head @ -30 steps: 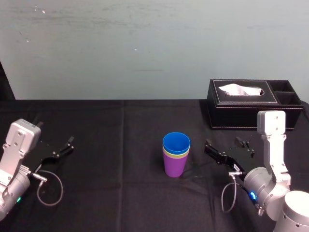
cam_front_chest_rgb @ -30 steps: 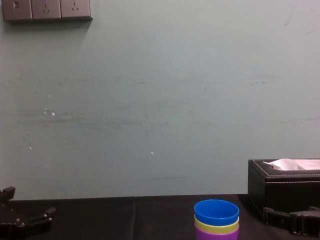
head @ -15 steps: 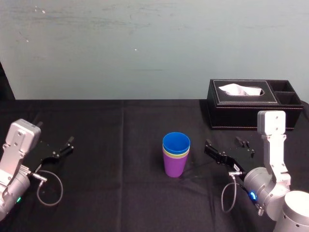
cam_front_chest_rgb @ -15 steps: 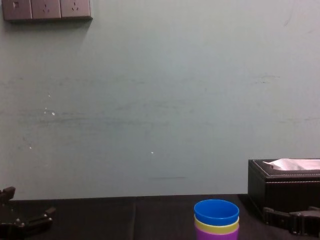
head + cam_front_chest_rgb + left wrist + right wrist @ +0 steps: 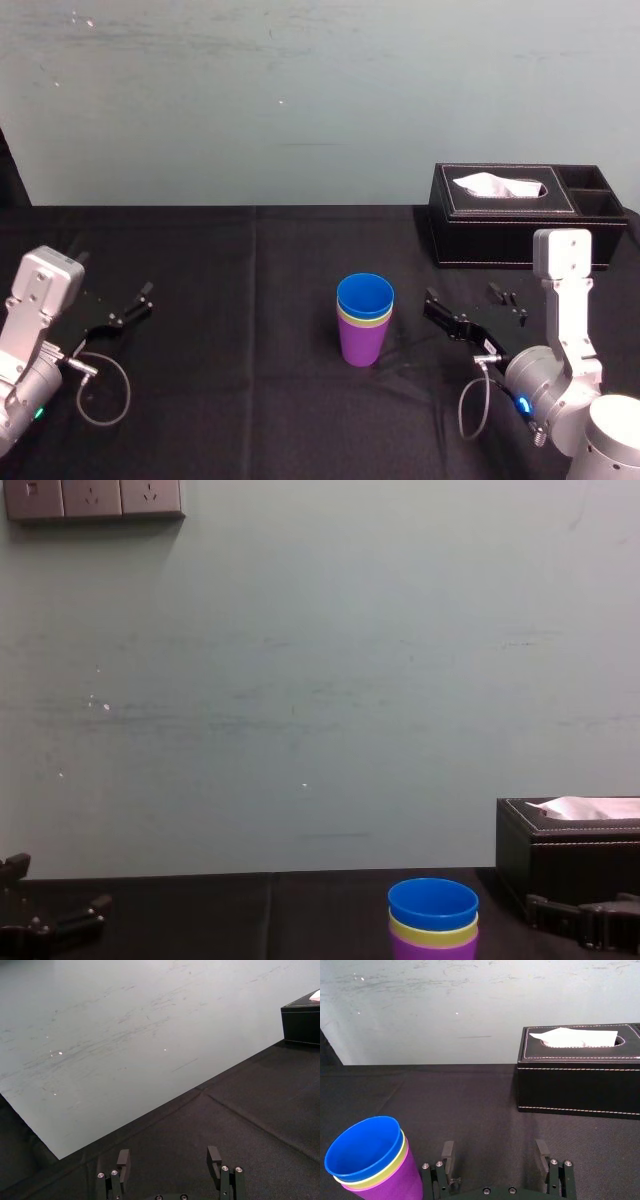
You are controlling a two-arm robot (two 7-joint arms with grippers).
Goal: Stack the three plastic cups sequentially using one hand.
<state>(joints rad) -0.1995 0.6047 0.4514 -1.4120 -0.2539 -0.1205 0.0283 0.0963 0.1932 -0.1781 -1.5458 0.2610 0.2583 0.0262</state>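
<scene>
Now that the three plastic cups [image 5: 364,320] sit nested dead centre, right gripper [image 5: 461,294], just right of them, gapes empty. Pull straight back, don't nudge them! Left gripper [image 5: 168,1151] idles open, far left.

open black desk [image 5: 230,290] lies left of and behind the stacked cups [image 5: 364,322] at centre; a narrow gap separates them from the right pincer [image 5: 461,297], with the tissue box [image 5: 505,215] blocking the far right corner.
</scene>
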